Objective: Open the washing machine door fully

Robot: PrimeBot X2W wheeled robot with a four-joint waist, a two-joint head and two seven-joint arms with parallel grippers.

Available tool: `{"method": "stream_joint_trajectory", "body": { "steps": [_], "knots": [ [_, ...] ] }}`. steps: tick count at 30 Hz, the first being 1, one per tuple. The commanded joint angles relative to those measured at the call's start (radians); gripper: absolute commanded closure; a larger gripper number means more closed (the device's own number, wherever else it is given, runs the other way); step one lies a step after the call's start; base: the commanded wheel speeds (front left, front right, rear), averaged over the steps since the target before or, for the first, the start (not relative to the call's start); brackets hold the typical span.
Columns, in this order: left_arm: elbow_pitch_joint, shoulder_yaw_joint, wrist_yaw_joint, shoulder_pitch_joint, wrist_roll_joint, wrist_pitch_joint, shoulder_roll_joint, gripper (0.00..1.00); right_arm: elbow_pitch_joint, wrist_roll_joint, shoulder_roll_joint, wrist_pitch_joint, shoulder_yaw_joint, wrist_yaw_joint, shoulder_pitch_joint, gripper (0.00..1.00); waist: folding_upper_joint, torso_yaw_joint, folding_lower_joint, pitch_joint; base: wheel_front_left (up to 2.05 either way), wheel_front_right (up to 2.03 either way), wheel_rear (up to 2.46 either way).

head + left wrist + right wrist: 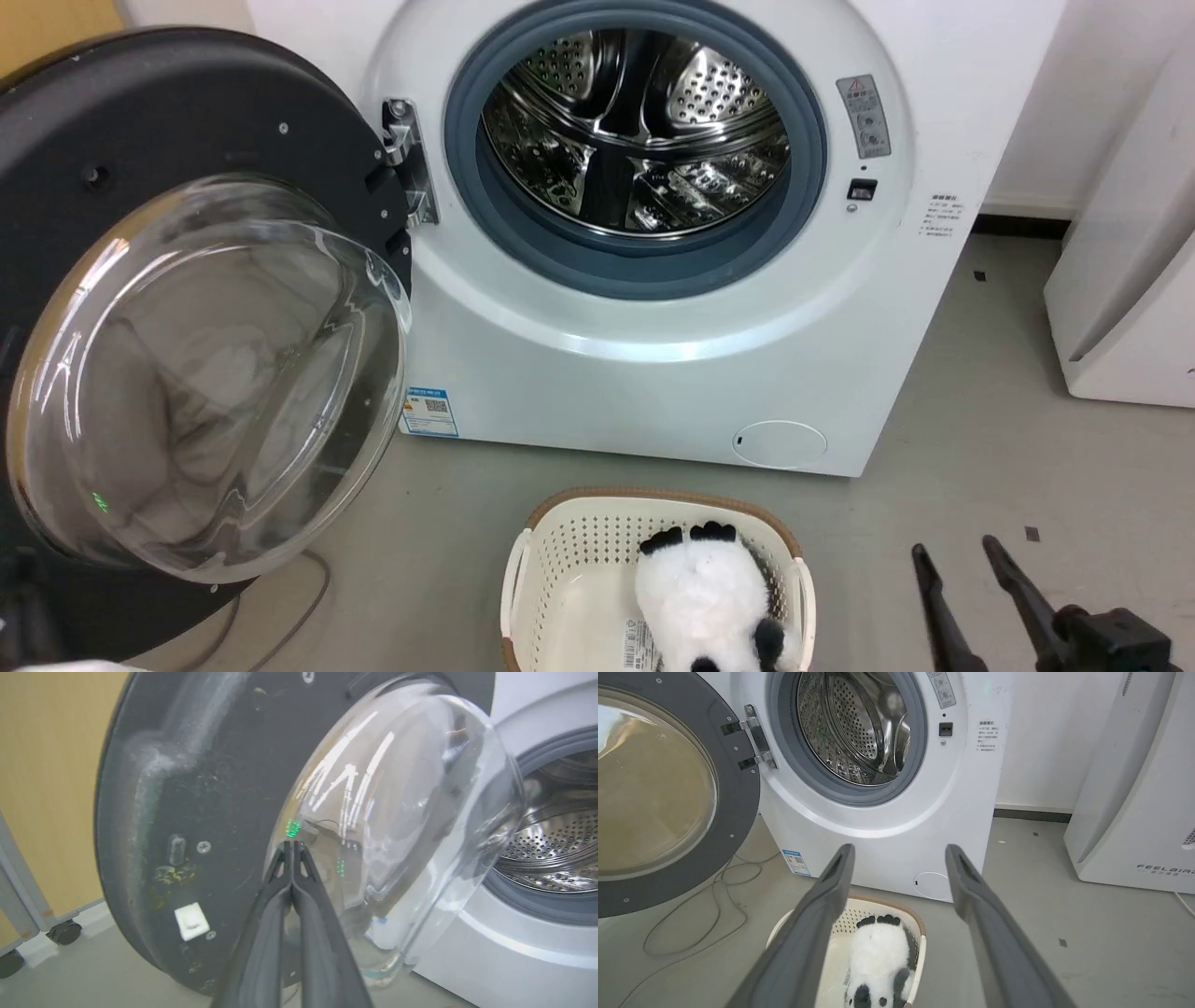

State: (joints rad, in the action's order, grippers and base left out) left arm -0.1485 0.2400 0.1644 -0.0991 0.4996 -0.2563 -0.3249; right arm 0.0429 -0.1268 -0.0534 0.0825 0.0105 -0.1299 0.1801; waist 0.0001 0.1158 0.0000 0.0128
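Observation:
The washing machine (653, 373) stands with its grey-ringed mouth and steel drum (635, 131) exposed. Its black round door (140, 121) hangs swung out to the left on the hinge (411, 163), the clear glass bowl (205, 373) bulging toward me. In the left wrist view my left gripper (293, 844) is shut, its tips right at the edge of the glass bowl (397, 812), nothing between them. My right gripper (952, 551) is open at the lower right, over bare floor; the right wrist view shows its fingers (840, 877) spread above the basket.
A cream laundry basket (560, 541) holding a panda plush (700, 588) sits on the floor before the machine. A white FEELBAIR appliance (1134, 788) stands at the right. A cable (691, 914) lies on the floor under the door. A wheeled frame's castor (65, 932) stands left of the door.

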Motion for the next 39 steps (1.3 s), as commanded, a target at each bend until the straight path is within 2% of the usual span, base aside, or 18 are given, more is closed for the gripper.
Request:
{"method": "stream_joint_trajectory", "body": {
  "steps": [1, 2, 3, 10, 18, 28, 39],
  "knots": [
    [0.059, -0.026, 0.004, -0.038, -0.026, -0.005, 0.039, 0.72, -0.003, -0.013, 0.003, 0.011, 0.010, -0.001, 0.006, 0.00, -0.0001, 0.006, 0.0000, 0.006, 0.00, 0.00, 0.00],
    [0.088, -0.039, 0.009, -0.056, -0.034, -0.005, 0.056, 0.45, -0.004, -0.017, 0.003, 0.013, 0.013, -0.001, 0.008, 0.00, -0.0001, 0.007, 0.0000, 0.007, 0.00, 0.00, 0.00],
    [0.114, -0.052, 0.015, -0.074, -0.041, -0.005, 0.071, 0.00, -0.005, -0.019, 0.003, 0.014, 0.016, -0.001, 0.009, 0.00, -0.0001, 0.008, 0.0000, 0.008, 0.00, 0.00, 0.00],
    [0.257, -0.158, 0.037, -0.166, -0.111, 0.028, 0.115, 0.00, 0.011, -0.004, 0.003, 0.013, 0.025, -0.001, 0.006, 0.00, -0.0001, 0.007, 0.0000, 0.014, 0.00, 0.00, 0.00],
    [0.325, -0.260, 0.035, -0.190, -0.171, 0.063, 0.130, 0.00, 0.042, 0.021, 0.003, -0.001, 0.018, -0.001, 0.002, 0.00, -0.0001, -0.017, 0.0000, 0.025, 0.00, 0.00, 0.00],
    [0.280, -0.349, -0.001, -0.115, -0.231, 0.109, 0.096, 0.00, 0.073, 0.044, 0.003, -0.029, 0.014, -0.001, 0.017, 0.00, -0.0001, -0.083, 0.0000, 0.030, 0.00, 0.00, 0.00],
    [0.215, -0.379, -0.009, -0.084, -0.261, 0.108, 0.074, 0.00, 0.088, 0.052, 0.003, -0.053, 0.007, -0.001, 0.031, 0.00, -0.0001, -0.124, 0.0000, 0.025, 0.00, 0.00, 0.00]
  ]
}}
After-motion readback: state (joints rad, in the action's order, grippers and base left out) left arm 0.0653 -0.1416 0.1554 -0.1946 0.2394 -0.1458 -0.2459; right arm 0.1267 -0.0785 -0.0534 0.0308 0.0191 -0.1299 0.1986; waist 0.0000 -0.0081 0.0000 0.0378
